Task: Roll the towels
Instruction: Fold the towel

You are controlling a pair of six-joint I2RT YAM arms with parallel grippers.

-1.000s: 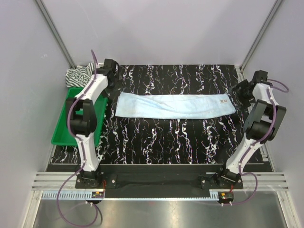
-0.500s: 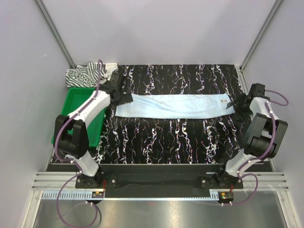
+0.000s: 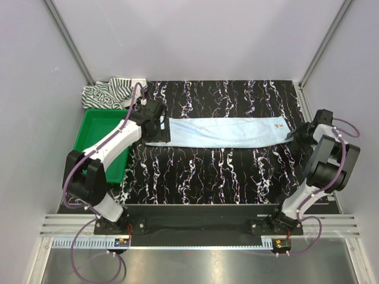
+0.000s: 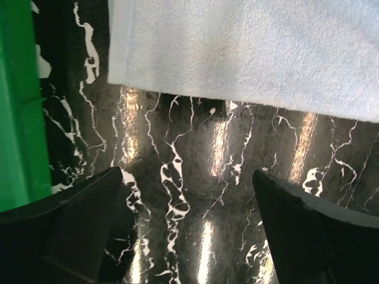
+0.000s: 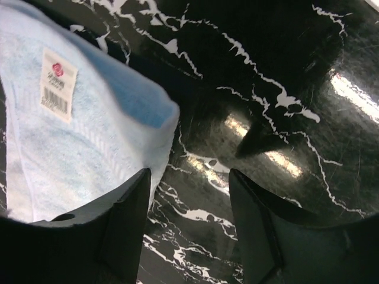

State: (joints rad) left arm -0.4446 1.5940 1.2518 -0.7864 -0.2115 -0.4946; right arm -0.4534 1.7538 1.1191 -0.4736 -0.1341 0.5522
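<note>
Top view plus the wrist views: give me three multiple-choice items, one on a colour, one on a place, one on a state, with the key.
1. The towel spread along the table is
A. light blue
B. red
C. yellow

2. Relative to the green tray, the striped towel lies
A. inside it
B. behind it, at the far left corner
C. in front of it, by the arm bases

3. The left gripper is
A. open, with bare table between its fingers
B. shut on the spread towel
C. shut on the tray's rim

Key: 1 A, the top view shows pale blue cloth; 2 B, the stripes show past the tray's far edge; 3 A, the left wrist view shows the fingers wide apart.
</note>
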